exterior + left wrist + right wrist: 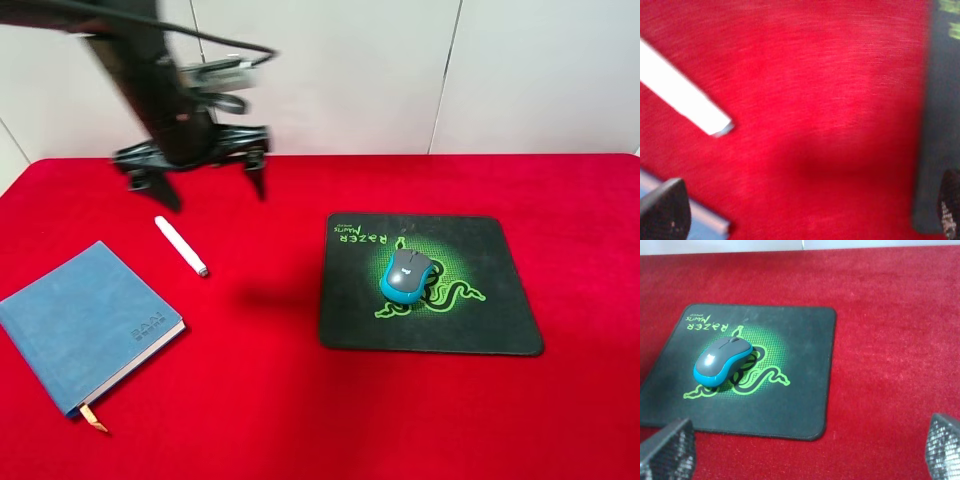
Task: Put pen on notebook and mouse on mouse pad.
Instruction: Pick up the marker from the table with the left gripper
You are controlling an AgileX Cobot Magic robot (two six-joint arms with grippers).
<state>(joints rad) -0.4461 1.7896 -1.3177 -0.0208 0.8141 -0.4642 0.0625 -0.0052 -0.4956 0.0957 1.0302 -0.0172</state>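
Pen (181, 246) lying flat on the red cloth (300, 420), at about 7 o'clock from my left gripper (210, 185) in the high view. That gripper hangs above the cloth with its jaws spread wide, grasping nothing and apart from the pen. Notebook (88, 325) lies closed at 8 o'clock from the pen, not touching it. Mouse (407, 275) sits on the mouse pad (480, 320), slightly toward 10 o'clock from the pad's centre. My right gripper (805, 455) is likewise released, both fingertips clear of mouse and pad.
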